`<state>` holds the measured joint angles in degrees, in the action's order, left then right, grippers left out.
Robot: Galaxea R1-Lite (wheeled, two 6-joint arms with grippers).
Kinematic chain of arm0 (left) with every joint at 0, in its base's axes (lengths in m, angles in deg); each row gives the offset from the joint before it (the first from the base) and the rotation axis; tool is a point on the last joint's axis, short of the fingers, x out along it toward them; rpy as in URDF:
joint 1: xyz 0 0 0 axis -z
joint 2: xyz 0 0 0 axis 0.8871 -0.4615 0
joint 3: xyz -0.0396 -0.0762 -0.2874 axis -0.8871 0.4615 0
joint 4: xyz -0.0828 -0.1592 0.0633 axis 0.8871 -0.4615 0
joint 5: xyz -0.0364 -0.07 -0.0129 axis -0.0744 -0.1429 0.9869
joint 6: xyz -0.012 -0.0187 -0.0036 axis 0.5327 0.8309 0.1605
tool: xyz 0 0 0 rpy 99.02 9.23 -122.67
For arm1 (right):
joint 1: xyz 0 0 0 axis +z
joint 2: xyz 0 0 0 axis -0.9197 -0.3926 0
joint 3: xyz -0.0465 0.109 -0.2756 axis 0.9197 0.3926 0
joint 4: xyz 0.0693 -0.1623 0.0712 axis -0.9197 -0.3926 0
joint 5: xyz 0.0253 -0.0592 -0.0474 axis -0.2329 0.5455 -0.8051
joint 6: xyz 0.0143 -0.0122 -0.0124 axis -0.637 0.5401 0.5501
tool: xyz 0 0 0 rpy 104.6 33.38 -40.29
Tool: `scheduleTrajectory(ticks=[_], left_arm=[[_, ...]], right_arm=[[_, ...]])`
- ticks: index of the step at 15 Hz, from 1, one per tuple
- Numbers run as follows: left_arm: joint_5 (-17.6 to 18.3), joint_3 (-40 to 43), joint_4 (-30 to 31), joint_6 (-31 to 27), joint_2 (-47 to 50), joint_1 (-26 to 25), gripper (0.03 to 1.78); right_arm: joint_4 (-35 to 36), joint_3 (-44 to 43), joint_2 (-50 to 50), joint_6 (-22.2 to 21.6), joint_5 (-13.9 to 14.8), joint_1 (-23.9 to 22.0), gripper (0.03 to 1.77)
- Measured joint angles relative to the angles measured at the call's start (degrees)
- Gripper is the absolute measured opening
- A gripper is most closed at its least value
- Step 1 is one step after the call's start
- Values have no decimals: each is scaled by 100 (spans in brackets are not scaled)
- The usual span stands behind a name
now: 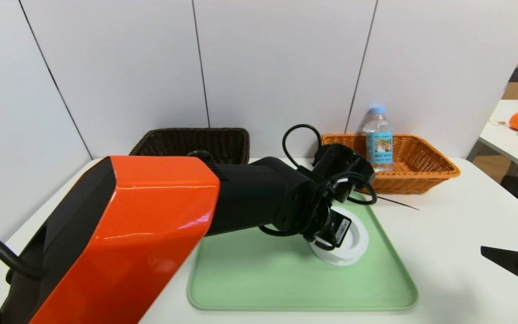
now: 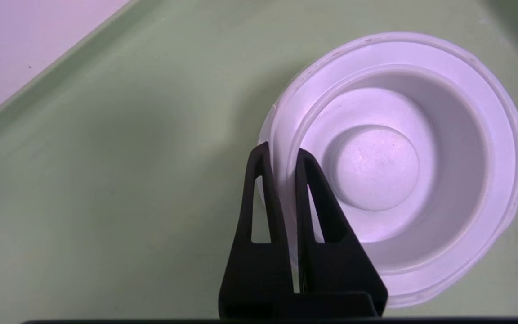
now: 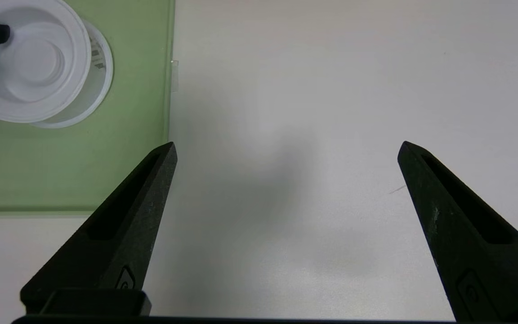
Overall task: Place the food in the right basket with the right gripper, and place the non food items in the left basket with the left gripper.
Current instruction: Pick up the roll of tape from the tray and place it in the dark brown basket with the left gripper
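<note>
Left tool (image 2: 281, 150), on the arm with the orange shell, is pinched together on the rim of the white plastic lid (image 2: 403, 166), one finger outside the raised edge and the other just inside it. That edge grip makes sense: the lid is a wide, shallow disc lying on the green tray (image 1: 286, 274), too broad to span, so its thin upright rim is the only part the fingers can clamp. In the right wrist view the lid looks tipped, with a second white ring showing under it, so it may already be lifted at the gripped side; I cannot tell whether that ring is part of the lid.

As a non-food item the lid belongs in the dark brown basket (image 1: 194, 141), which stands at the far edge of the bench (image 1: 457, 234), beyond the tray's far left corner and well apart from the lid. My judgement is that the grasp is made and the lift and carry are the next step; a rim pinch on a light disc could let it swing or slip.

Right tool (image 3: 286, 148) hangs parked over bare bench to the right of the tray, its fingers wide apart and holding nothing. Its work looks done: the water bottle (image 1: 379, 139) stands upright inside the orange wicker basket (image 1: 425, 168).
</note>
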<state>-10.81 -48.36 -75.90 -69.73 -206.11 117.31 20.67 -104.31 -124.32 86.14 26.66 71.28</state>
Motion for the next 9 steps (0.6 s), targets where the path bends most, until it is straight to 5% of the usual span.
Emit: scheduleTrajectory(ticks=[9], left_arm=[[5, -66, -217, -27, 855, -340, 11]], right_arm=[[24, -22, 2, 1, -83, 116, 169]])
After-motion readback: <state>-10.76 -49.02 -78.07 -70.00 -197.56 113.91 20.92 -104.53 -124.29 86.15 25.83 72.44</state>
